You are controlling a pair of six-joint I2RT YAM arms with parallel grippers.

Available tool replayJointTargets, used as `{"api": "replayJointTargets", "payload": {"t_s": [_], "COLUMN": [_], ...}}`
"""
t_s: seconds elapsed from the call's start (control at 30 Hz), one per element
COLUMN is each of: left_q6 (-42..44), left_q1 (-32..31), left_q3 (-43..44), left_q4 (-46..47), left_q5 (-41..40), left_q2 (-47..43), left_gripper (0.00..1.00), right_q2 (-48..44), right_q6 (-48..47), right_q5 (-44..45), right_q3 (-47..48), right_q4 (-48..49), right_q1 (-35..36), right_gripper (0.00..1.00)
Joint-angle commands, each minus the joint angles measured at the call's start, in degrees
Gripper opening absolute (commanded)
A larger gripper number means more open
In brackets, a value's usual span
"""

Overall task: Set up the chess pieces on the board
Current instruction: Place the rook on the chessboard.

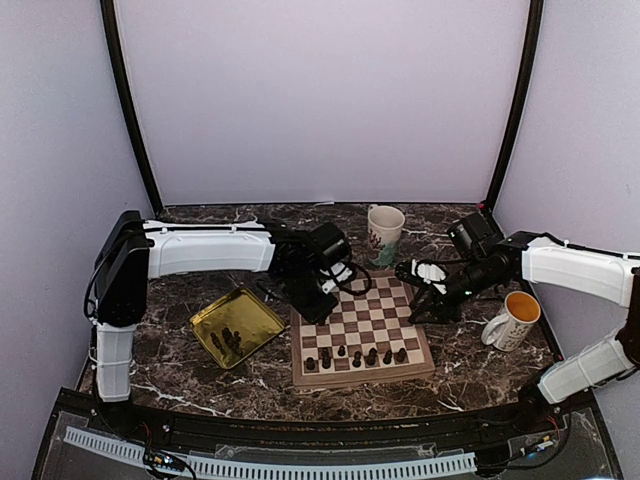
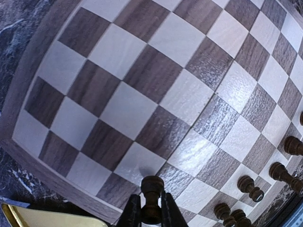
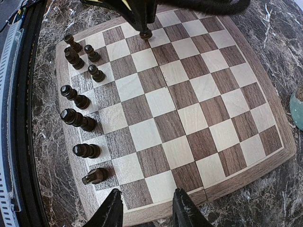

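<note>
**A:** Board (image 1: 362, 322), where is it?

**B:** Middle of the counter (image 1: 200, 395), square in front of you. Several chess pieces (image 1: 357, 357) stand along its 6 o'clock edge, in the nearest rows. The rest of the squares are bare.

**A:** Any pieces off the board?

**B:** Yes, a few dark figures (image 1: 229, 340) lie in the gold tray (image 1: 258, 312), just off the board's 9 o'clock side.

**A:** Left gripper?

**B:** Your left gripper (image 2: 151, 211) is pinching a single piece (image 2: 152, 188), fingers tight on both sides of it. It's over the board near the 9 o'clock edge. Can't tell if the piece touches the square.

**A:** Right gripper?

**B:** Your right gripper (image 3: 147, 212) is spread with nothing between the fingers. It hangs over the board's 3 o'clock edge.

**A:** Anything else?

**B:** A white patterned mug (image 1: 385, 228) sits at 12 o'clock past the board. An orange-lined mug (image 1: 515, 320) sits at 3 o'clock, beyond your right gripper.
</note>
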Motion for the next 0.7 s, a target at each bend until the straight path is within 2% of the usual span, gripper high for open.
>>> {"api": "replayJointTargets", "payload": {"t_s": [0.0,0.17,0.47,0.67], "left_q6": [2.5,2.9,3.8,6.2], "left_q1": [-0.7,-1.0,-1.0,-0.9], "left_q3": [2.3,2.8,6.1,7.0], "left_q4": [-4.2,-4.8,-7.3,-7.2], "left_q5": [1.4,3.4,2.3,-0.6], "left_q2": [0.8,2.1,1.8,-1.6], "left_gripper": [0.06,0.08,0.28,0.32], "right_q2": [-0.7,-0.5,-0.4,1.3], "right_q6": [0.1,0.0,-0.2,-0.9], "right_q5": [0.1,0.1,-0.5,-1.0], "right_q3": [-0.7,-0.5,0.9,6.5], "right_q4": [0.5,0.4,-0.8,-4.8], "right_q1": [-0.5,-0.5,-0.4,-0.3], "right_gripper": [0.36,0.36,0.37,0.39]}}
